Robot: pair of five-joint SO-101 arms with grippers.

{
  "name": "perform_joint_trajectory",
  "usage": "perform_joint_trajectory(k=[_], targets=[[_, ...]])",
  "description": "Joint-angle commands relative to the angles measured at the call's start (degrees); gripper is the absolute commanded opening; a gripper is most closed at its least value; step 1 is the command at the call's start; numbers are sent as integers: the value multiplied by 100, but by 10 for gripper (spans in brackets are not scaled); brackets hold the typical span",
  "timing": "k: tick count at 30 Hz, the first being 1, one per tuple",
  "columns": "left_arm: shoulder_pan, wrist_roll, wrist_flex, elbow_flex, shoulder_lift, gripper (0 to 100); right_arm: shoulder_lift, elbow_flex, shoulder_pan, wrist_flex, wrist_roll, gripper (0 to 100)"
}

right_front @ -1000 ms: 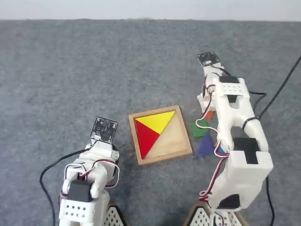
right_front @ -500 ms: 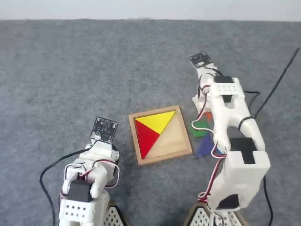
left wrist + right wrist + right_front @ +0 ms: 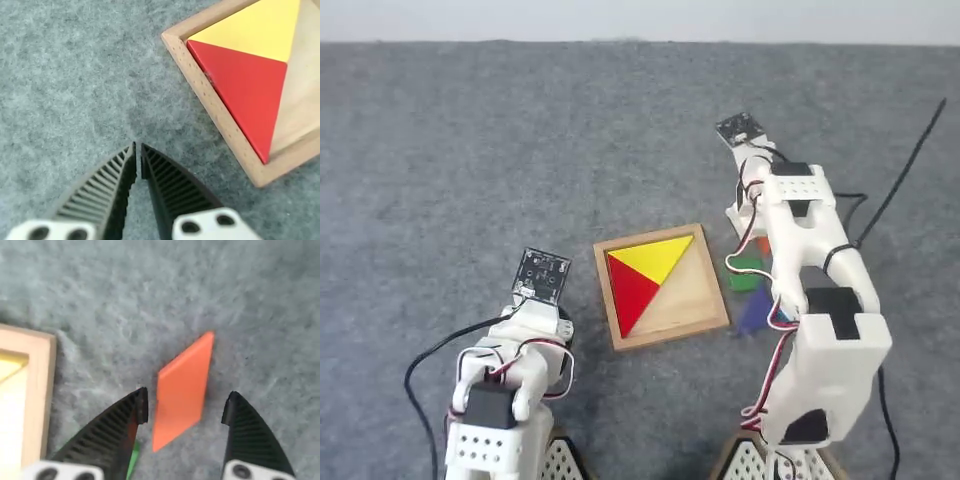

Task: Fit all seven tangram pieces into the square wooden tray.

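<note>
I slid the right gripper (image 3: 185, 407) left, so the flat orange slanted piece (image 3: 182, 390) lay loose between its wide-open fingers (image 3: 245, 432), ready for grabbing.

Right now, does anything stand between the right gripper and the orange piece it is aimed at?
Nothing visible does. The orange piece lies bare on the grey felt, framed by the open fingers of the right gripper. The tray rim and a green piece sit off to one side.
</note>
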Motion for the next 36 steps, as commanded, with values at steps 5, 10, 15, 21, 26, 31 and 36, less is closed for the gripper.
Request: perform_joint_trajectory(k=[5, 10, 15, 21, 26, 31, 36], targets=[[-18, -9, 18, -57, -88, 19, 110, -308, -13, -75, 88, 210], [-18, -9, 18, -57, -88, 19, 145, -290, -13, -48, 79, 117], [-18, -9, 18, -57, -88, 19, 145, -264, -13, -22, 44, 111], [-18, -9, 18, -57, -88, 19, -31, -290, -22, 224, -185, 111], [-18, -9, 18, -57, -88, 19, -655, -255, -31, 620, -220, 111], [-18, -9, 18, -57, -88, 19, -1455, 255, -338, 725, -378, 110], [-18, -9, 18, -57, -88, 19, -2589, 1081, -1024, 734, -712, 110]])
